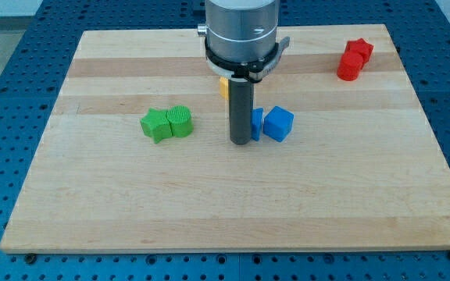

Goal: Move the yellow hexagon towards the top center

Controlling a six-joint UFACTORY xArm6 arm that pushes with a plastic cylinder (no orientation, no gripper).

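A small part of a yellow block (pixel 223 86) shows at the rod's left side near the board's upper middle; the arm hides most of it, so its shape cannot be made out. My tip (pixel 240 142) rests on the board just below it. Right of the tip sit two blue blocks: one (pixel 256 123) partly hidden behind the rod, and a blue cube (pixel 279 123) beside it.
Two green blocks (pixel 167 123) sit touching each other at the view's left of the tip. Two red blocks (pixel 354 59) sit together near the top right corner. The wooden board (pixel 131 203) lies on a blue perforated table.
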